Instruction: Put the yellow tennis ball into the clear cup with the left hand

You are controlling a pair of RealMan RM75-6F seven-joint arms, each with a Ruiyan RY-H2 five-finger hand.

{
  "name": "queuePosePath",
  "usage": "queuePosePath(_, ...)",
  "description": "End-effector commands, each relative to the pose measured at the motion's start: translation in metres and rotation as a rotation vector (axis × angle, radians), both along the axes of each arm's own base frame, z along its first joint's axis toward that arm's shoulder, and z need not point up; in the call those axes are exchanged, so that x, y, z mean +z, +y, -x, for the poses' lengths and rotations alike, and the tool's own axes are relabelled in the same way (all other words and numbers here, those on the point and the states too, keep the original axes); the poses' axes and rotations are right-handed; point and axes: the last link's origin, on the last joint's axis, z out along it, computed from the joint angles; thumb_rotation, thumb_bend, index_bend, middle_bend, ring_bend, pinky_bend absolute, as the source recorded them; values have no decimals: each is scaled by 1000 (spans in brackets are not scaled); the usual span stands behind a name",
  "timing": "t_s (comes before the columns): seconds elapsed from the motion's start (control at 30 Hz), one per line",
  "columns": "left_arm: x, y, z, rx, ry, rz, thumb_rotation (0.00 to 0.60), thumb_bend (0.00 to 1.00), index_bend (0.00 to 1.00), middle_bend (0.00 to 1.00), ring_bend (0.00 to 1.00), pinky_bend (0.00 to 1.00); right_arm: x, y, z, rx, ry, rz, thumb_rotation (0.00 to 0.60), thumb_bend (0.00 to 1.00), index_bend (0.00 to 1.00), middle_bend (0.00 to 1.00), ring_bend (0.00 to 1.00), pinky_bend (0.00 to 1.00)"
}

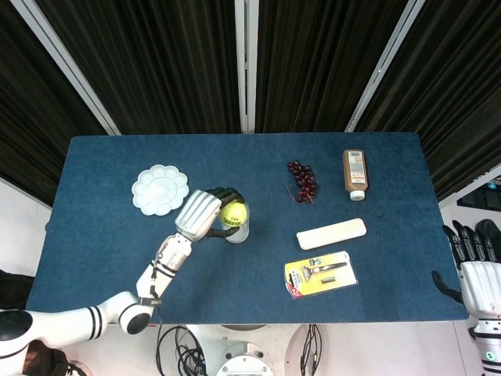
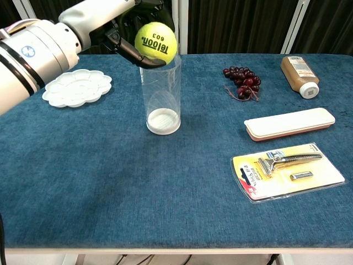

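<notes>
Gripping the yellow tennis ball (image 2: 156,40) in the left robot hand (image 1: 203,214), fingers curled around it, holding it right at the mouth of the clear cup (image 2: 160,95) standing upright on the blue worktop (image 2: 110,187). Resting off the worktop's right edge: right robot hand (image 1: 479,266), fingers apart, empty.

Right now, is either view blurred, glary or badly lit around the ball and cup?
Chest view: sharp; print on the tennis ball is readable, and the clear cup shows only faint reflections. Head view: even light, soft shadows on the table, no glare; the ball hides most of the cup, and the left hand looks crisp.
</notes>
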Motion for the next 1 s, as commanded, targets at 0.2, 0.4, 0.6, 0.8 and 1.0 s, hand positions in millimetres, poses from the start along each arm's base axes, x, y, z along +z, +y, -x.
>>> queuePosePath(0.2, 0, 3, 3, 8, -20, 15, 600, 214, 174, 186, 157, 339, 1, -1, 1, -6, -2, 3, 600, 232, 0, 0, 0, 0)
queuePosePath(0.4, 10, 2, 6, 16, -39, 13, 600, 177, 188, 185, 154, 320, 1, -1, 0, -7, 0, 3, 600, 232, 0, 0, 0, 0)
queuePosePath(0.6, 45, -13, 33, 3, 74, -115, 600, 177, 207, 187, 154, 278, 1, -1, -1, -3, 10, -4, 600, 232, 0, 0, 0, 0)
queuePosePath(0.8, 96, -48, 117, 79, 397, -369, 600, 177, 206, 184, 107, 208, -1, -1, 0, -1, 12, -10, 600, 232, 0, 0, 0, 0)
queuePosePath(1.0, 129, -98, 189, 294, 474, -391, 600, 178, 188, 137, 50, 153, -5, -3, -2, 3, 23, -28, 600, 232, 0, 0, 0, 0)
